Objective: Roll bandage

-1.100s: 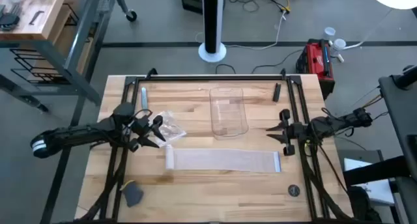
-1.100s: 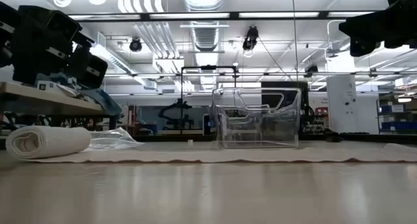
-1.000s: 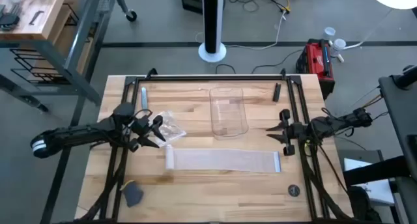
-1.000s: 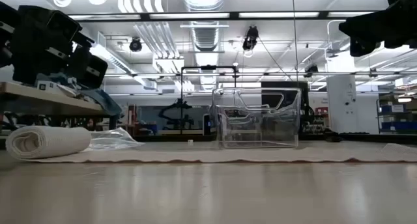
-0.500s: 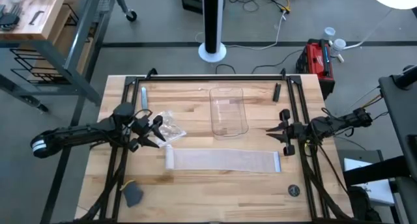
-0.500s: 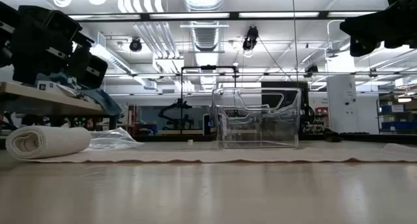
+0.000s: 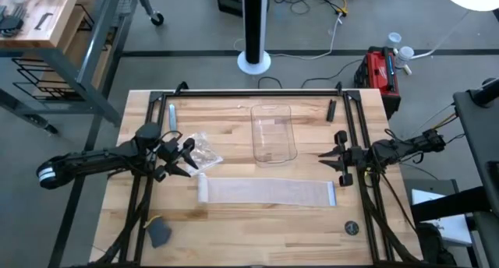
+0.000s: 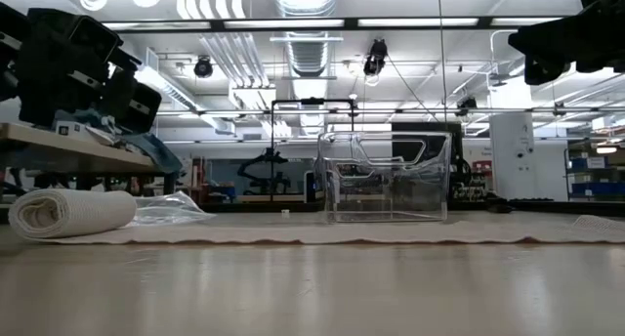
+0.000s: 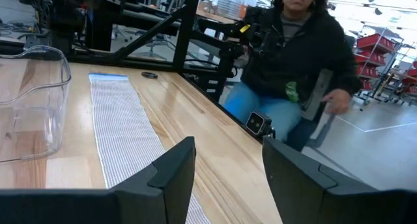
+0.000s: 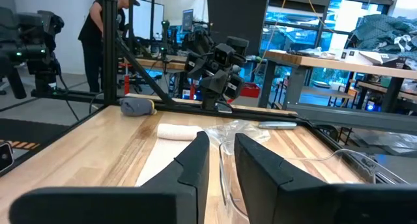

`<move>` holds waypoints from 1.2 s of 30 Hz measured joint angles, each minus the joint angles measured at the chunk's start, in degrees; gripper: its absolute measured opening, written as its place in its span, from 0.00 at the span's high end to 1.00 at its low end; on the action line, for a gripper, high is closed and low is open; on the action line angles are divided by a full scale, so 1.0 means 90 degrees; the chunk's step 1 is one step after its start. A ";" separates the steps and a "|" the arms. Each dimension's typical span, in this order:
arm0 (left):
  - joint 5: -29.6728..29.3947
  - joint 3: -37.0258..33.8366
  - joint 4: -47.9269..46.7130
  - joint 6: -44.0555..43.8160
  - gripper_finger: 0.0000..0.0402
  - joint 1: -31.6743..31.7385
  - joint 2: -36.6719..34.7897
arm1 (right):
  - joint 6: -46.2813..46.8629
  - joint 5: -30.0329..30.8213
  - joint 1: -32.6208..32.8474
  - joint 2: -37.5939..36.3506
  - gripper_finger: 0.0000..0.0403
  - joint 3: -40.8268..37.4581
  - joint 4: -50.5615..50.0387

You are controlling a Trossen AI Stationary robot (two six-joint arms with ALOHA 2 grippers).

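Observation:
The bandage (image 7: pixel 265 192) lies flat along the table as a long whitish strip. Its left end is wound into a small roll (image 7: pixel 203 188) (image 8: pixel 68 211), and its right end (image 7: pixel 330 192) lies flat. My left gripper (image 7: pixel 189 158) hovers open just beyond the roll, over the table's left half, with nothing between its fingers (image 9: pixel 228 165). My right gripper (image 7: pixel 329 162) hovers open a little beyond the strip's right end, also with nothing between its fingers (image 10: pixel 221 155). Neither gripper touches the bandage.
A clear plastic tray (image 7: pixel 274 132) stands beyond the strip's middle. A crinkled clear wrapper (image 7: pixel 203 149) lies by the left gripper. A grey lump (image 7: pixel 158 233) lies near the front left and a small dark disc (image 7: pixel 352 228) at the front right. A person (image 9: pixel 293 61) sits in front of the table.

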 joint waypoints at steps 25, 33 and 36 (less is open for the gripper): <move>0.0000 -0.0001 0.0001 0.0002 0.57 0.0000 0.0001 | 0.0000 0.0001 -0.0002 0.0000 0.89 0.0002 0.0001; 0.0000 0.0000 0.0002 0.0000 0.57 0.0000 0.0002 | 0.0000 -0.0001 -0.0002 0.0000 0.86 0.0002 0.0001; 0.0000 0.0000 0.0001 0.0002 0.57 0.0000 0.0002 | 0.0000 0.0001 -0.0001 0.0000 0.85 0.0002 -0.0001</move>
